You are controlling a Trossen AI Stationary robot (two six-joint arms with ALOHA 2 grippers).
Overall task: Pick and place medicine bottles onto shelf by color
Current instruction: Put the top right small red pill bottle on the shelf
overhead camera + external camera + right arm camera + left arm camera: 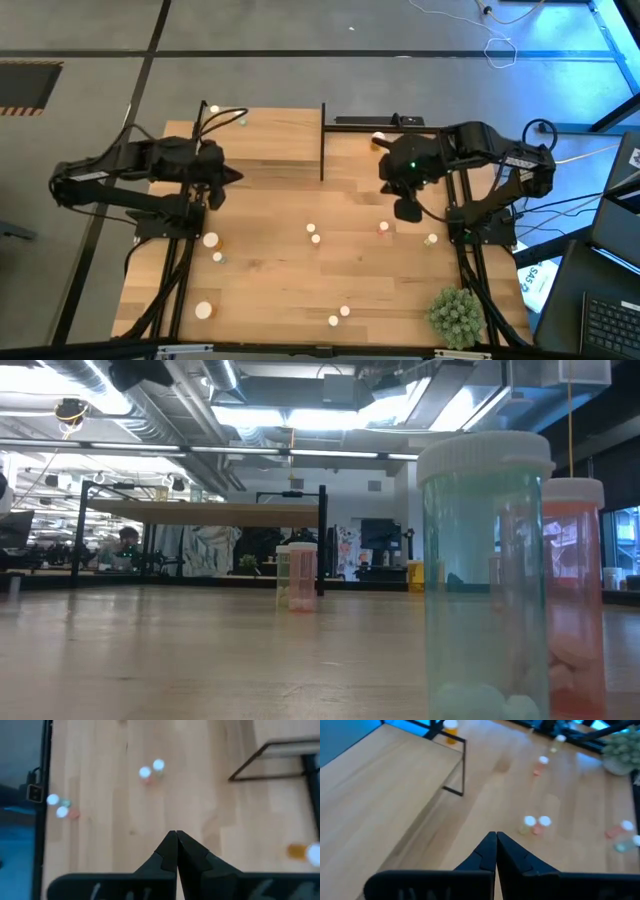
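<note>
Small white-capped medicine bottles stand scattered on the table: a pair (314,235) in the middle, a reddish one (383,228), a pale green one (431,240) and others near the left and front edges. An orange bottle (378,140) sits by the shelf's black frame. The shelf (265,140) is a raised wooden platform at the far side, with two bottles (212,110) at its far left corner. My left gripper (235,177) hovers shut over the shelf's near edge. My right gripper (406,208) hangs shut above the table near the reddish bottle. Both hold nothing.
A spiky green plant ball (455,315) sits at the table's near right corner. A black upright post (322,140) marks the shelf's right end. In the low view, a green bottle (485,580) and a red bottle (572,600) stand close to the camera.
</note>
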